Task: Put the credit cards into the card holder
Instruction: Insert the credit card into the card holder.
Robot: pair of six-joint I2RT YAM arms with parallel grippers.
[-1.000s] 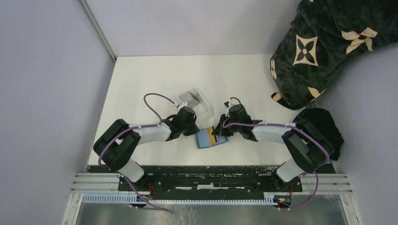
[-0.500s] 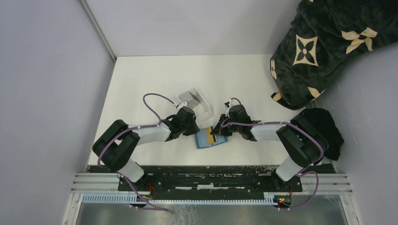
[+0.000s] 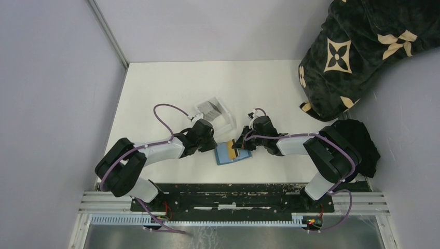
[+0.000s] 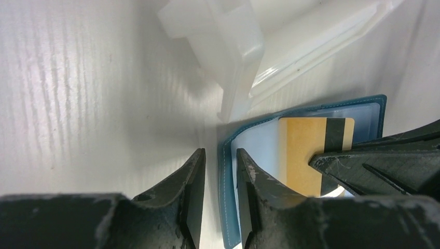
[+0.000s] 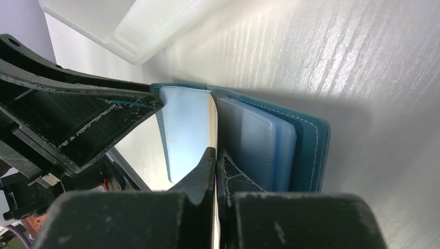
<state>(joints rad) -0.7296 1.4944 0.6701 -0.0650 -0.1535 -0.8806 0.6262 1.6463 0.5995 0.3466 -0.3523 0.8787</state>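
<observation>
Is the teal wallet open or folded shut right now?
Open. The teal folding wallet lies spread, its inside facing up, with the gold-yellow plastic card against it.

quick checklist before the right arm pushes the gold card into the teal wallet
1. Holder held open: not ok. The left gripper is open and only straddles the cover edge of the card holder, and the cover stands lifted.
2. Card gripped: ok. The right gripper is shut on the gold card, seen edge-on between its fingers.
3. Card's leading edge inside a pocket slot: cannot tell. It lies over the pale inner pockets.
4. Card fully seated: not ok. Most of its face and the dark stripe show.
5. Grippers apart: ok. They are on opposite sides of the holder.
6. Clear tray off the holder: ok. Its corner sits right by the cover.
</observation>
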